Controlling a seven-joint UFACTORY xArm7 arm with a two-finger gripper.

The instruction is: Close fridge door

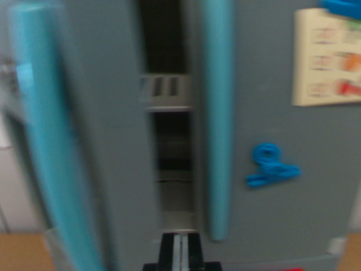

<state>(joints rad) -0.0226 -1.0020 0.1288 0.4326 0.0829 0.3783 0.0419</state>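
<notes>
Grey, smooth fridge door (96, 141) stood ajar, rounded blue handle (42, 141) blurred; gripper (180, 251) closed.

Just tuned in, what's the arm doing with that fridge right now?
The wrist camera faces a grey toy fridge with two doors. The left door, with its blue handle, stands ajar, leaving a dark gap where a shelf shows; the right door looks shut. The gripper sits at the bottom edge below the gap, holding nothing visible. The picture is blurred.
</notes>
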